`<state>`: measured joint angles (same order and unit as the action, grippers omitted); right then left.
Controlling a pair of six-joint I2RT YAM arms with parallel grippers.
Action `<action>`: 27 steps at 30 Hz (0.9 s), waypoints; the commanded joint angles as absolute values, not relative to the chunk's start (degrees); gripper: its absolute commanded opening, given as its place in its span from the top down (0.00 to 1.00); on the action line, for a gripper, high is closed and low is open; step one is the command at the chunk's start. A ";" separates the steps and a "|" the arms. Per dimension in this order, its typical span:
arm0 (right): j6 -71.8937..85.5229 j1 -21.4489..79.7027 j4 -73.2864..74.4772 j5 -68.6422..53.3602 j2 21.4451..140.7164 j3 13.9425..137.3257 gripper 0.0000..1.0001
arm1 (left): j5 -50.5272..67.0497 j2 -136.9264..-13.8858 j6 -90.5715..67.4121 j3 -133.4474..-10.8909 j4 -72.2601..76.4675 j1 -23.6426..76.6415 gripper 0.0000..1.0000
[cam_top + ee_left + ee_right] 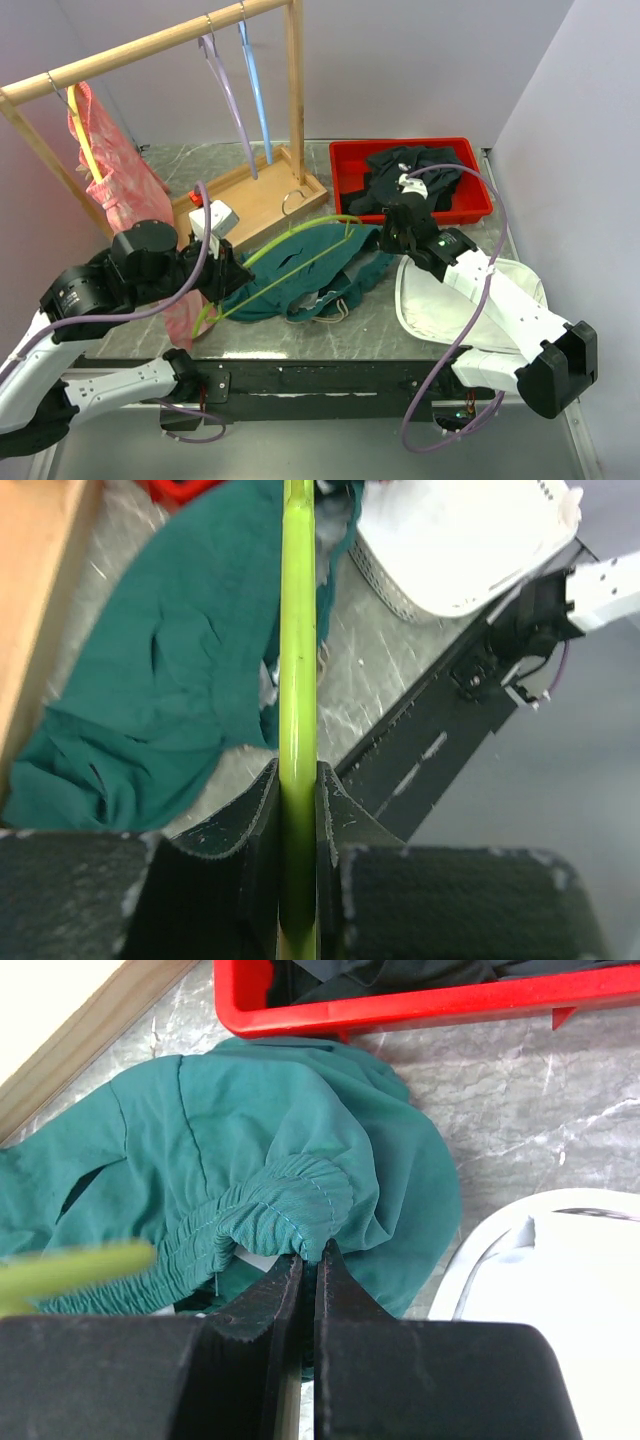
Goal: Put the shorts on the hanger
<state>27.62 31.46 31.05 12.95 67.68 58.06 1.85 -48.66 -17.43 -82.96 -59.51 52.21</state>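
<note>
The teal-green shorts [305,278] lie crumpled on the marble table between the arms, with the whitish drawstring [340,308] at their near edge. The lime-green hanger [290,250] lies slanted over them, its metal hook [291,201] toward the rack base. My left gripper [226,276] is shut on the hanger's left end; in the left wrist view the green bar [298,630] runs up from between my gripper [298,790] over the shorts [170,650]. My right gripper [393,237] is shut on the shorts' elastic waistband [285,1205], pinched at the tips of the gripper [312,1252].
A red bin [345,160] holding a black garment [410,180] stands at the back right. A white basket [440,300] sits near right. A wooden rack [295,90] at back left carries a pink-red garment [110,170] and lilac and blue hangers [240,90].
</note>
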 commanded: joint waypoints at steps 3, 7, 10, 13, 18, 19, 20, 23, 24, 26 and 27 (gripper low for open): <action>27.16 31.29 29.88 15.21 68.20 59.50 1.00 | 4.92 -45.71 -19.68 -79.02 -56.87 52.47 0.99; 26.63 31.90 30.32 15.90 70.22 60.90 1.00 | 5.54 -45.18 -19.95 -77.35 -56.51 52.56 0.99; 26.19 32.87 30.59 16.95 71.27 62.40 1.00 | 6.41 -44.82 -19.95 -75.51 -55.03 52.47 0.99; 26.19 34.54 31.55 18.10 72.59 64.51 1.00 | 7.03 -45.00 -20.13 -73.75 -54.15 52.47 0.99; 26.02 36.47 32.08 18.81 73.21 66.71 1.00 | 7.56 -44.91 -20.22 -70.84 -51.07 52.47 0.99; 25.75 37.00 32.08 18.72 73.04 66.97 1.00 | 6.25 -45.00 -20.04 -70.23 -50.72 52.47 0.99; 25.23 37.79 32.08 18.81 72.86 67.41 1.00 | 5.72 -45.00 -19.69 -69.88 -49.84 52.47 0.99; 24.09 41.12 33.31 20.21 71.99 68.90 1.00 | 7.63 -43.86 -18.72 -67.51 -45.98 52.47 0.99; 23.47 43.05 33.14 20.21 71.55 69.08 1.00 | 8.26 -43.68 -18.55 -66.72 -43.27 52.47 0.99; 21.72 44.47 32.26 19.43 69.70 69.52 1.00 | 10.45 -44.12 -18.28 -64.43 -41.14 52.47 0.99; 21.27 44.99 31.12 18.90 69.09 69.70 1.00 | 11.42 -45.17 -17.93 -63.73 -39.57 52.47 0.99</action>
<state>24.40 42.28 33.50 18.63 72.73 66.06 7.09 -44.60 -19.18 -65.54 -50.46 52.23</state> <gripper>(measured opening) 0.058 0.182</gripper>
